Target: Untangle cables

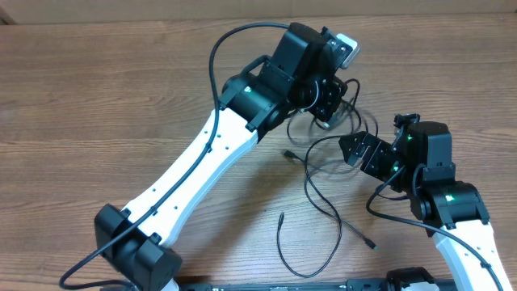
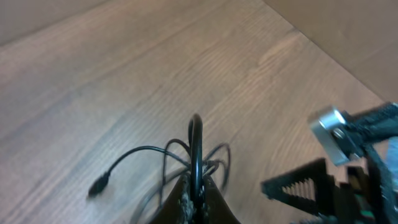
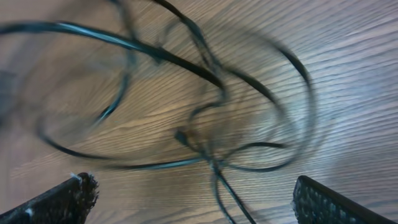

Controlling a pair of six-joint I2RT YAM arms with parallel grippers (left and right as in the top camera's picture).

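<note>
Cables [image 2: 195,138] are held pinched in the left gripper [image 2: 196,194]. The right gripper [image 3: 193,200] stands spread. Knots could be tightened if the cables are pulled.

The right gripper [image 3: 194,193] stood wide open. Its two ribbed black fingers [image 3: 59,202] showed only at the lower corners of the view, far apart. Ahead of the gap, the cables [image 3: 205,81] appeared blurred over the wooden table [image 3: 354,68], as several thin black cords crossing and looping through one another. One cord [image 3: 124,42] ran from ahead on the left toward the middle of the tangle. A small dark plug end [image 3: 181,135] sat just ahead of the gap. One strand [image 3: 227,193] trailed back between the fingers, touching neither.
</note>
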